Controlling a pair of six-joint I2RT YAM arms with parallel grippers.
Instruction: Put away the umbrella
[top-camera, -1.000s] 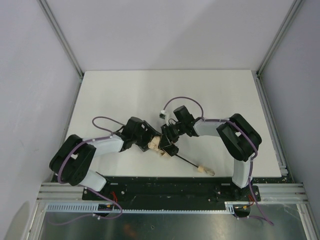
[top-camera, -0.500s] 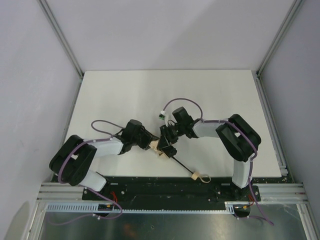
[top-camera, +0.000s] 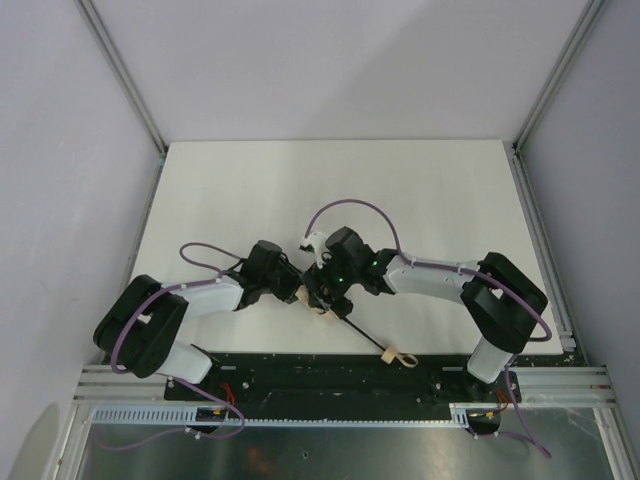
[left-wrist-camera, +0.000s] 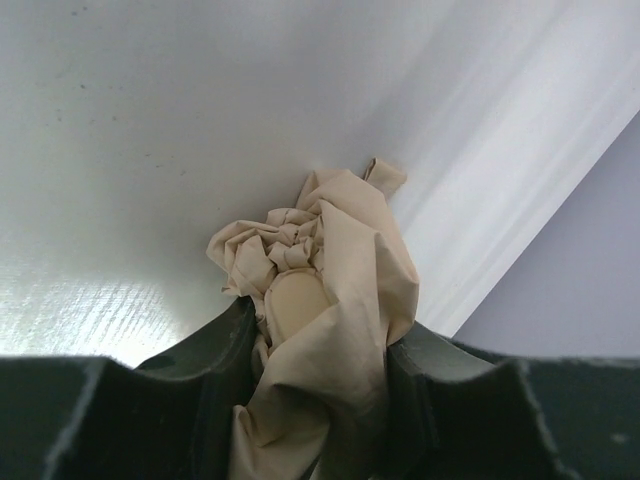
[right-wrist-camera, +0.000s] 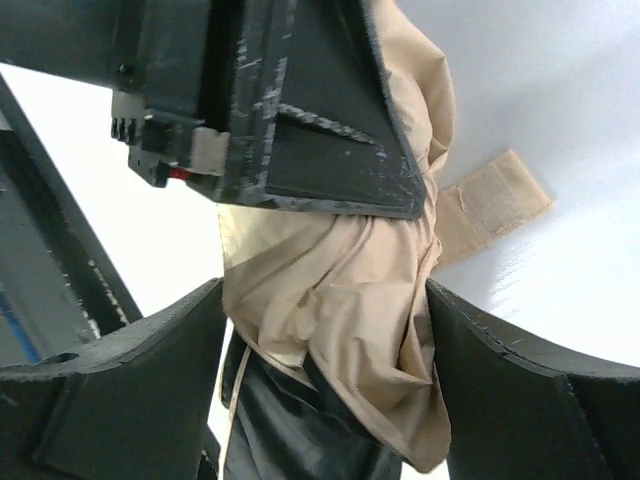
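The umbrella (top-camera: 313, 296) lies near the front edge of the table as a bunched beige bundle. Its thin black shaft (top-camera: 362, 336) runs out to the pale handle (top-camera: 400, 357) at the front. My left gripper (top-camera: 297, 291) comes in from the left and is shut on the crumpled fabric (left-wrist-camera: 330, 280), with both jaws pressed into it (left-wrist-camera: 320, 400). My right gripper (top-camera: 322, 292) meets it from the right. Its jaws (right-wrist-camera: 325, 370) stand wide on either side of loose fabric (right-wrist-camera: 340, 300) without squeezing it. A beige strap tab (right-wrist-camera: 495, 205) sticks out to the side. The left gripper's black body (right-wrist-camera: 290, 120) fills the top of the right wrist view.
The white table (top-camera: 300, 190) is bounded by grey walls and aluminium posts at the left and right. A black base rail (top-camera: 330, 372) runs along the front edge, just under the handle. The two grippers are nearly touching.
The left gripper closed on the fabric. The right arm stretched further left and its jaws widened. The shaft and handle shifted a little left.
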